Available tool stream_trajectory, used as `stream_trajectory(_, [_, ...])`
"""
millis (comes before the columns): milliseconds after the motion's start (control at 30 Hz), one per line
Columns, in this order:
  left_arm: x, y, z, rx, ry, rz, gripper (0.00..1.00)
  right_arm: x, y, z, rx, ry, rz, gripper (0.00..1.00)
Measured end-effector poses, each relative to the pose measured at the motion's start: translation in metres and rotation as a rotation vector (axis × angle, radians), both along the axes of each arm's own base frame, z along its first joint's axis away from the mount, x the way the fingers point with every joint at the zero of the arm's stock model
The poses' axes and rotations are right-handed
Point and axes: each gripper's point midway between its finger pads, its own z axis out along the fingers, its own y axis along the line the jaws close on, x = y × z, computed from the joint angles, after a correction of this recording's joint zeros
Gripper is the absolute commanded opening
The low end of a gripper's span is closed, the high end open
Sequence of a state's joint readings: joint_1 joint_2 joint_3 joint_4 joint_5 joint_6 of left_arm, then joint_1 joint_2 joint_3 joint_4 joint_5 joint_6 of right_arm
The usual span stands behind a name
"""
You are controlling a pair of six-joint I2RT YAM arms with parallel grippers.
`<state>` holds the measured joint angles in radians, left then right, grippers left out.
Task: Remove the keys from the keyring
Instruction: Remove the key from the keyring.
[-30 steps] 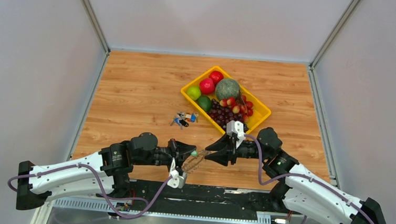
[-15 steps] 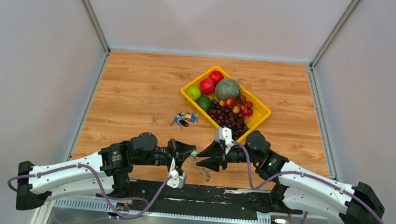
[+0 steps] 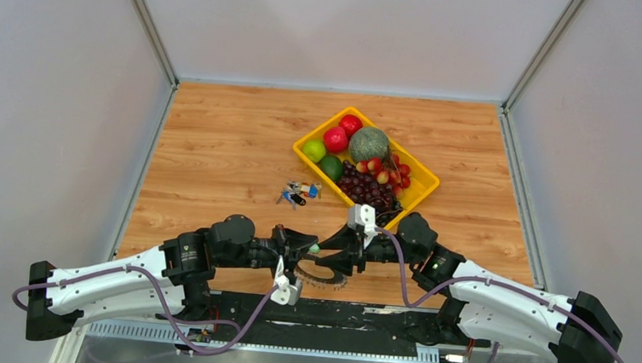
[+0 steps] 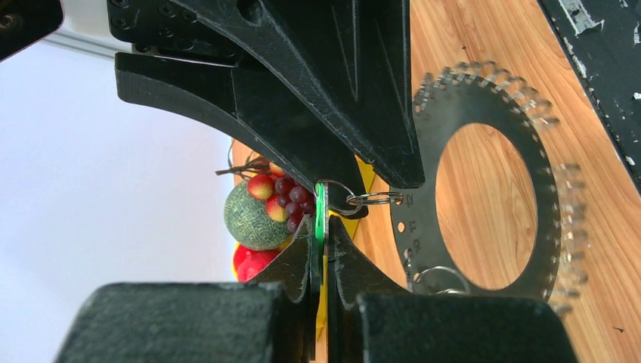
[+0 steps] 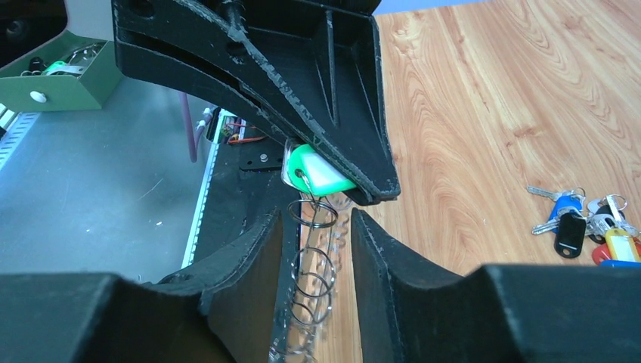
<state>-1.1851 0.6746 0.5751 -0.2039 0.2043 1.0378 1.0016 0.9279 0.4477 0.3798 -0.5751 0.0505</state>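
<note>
Keyring (image 4: pixel 428 144) seems stiff, light, slippery; left gripper (image 4: pixel 321 227) jaws pinch its green tag (image 5: pixel 319 172), the surest hold; right gripper (image 5: pixel 317 221) jaws gape.

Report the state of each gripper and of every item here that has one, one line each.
left gripper: shut on the green tag
right gripper: open, fingers either side of the small rings
keyring: small rings strung all around it
keys: in the loose bunch on the table
coloured key bunch: lying loose on the table, apart from both grippers
yellow tray: filled with fruit
</note>
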Motion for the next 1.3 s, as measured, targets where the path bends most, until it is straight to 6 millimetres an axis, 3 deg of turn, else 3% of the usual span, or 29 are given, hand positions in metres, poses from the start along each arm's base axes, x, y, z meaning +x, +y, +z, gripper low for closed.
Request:
stream_trajectory(467, [0.000,0.000,0.000,0.000,-0.001,0.003,0.00,-0.001,0.001,0.003,0.008,-0.002,-0.009,0.45])
stream_trajectory(733, [0.000,0.000,0.000,0.001,-0.001,0.003,0.00,0.002,-0.006,0.024,0.066,-0.038,-0.051,0.42])
stream_trajectory(1033, [0.001,0.000,0.000,0.000,-0.001,0.003,0.00,0.004,-0.002,0.009,0.024,-0.008,-0.049,0.37])
stream_trajectory(1300, [0.000,0.001,0.002,-0.006,-0.004,0.004,0.00,0.003,0.000,0.004,0.009,0.010,-0.044,0.08])
